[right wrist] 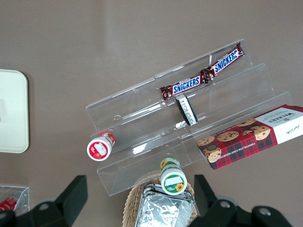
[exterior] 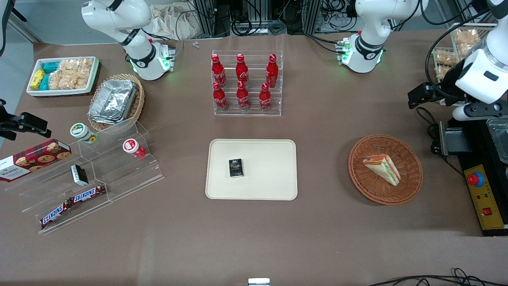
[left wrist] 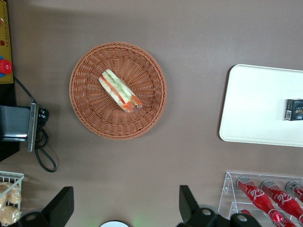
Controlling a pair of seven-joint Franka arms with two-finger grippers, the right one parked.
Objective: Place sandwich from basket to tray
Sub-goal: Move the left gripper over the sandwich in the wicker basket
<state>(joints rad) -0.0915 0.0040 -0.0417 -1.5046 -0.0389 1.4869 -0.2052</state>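
Note:
The sandwich, a wrapped white-bread wedge with orange, red and green layers, lies in the reddish-brown wicker basket. The cream tray sits beside the basket, toward the parked arm's end, with a small black box on it. My gripper hangs open and empty high above the table. It is farther from the front camera than the basket, toward the working arm's end, and well clear of the sandwich.
A clear rack of red cola bottles stands farther from the front camera than the tray. A yellow control box with a red button and black cables lie beside the basket. A clear stepped shelf with snacks stands toward the parked arm's end.

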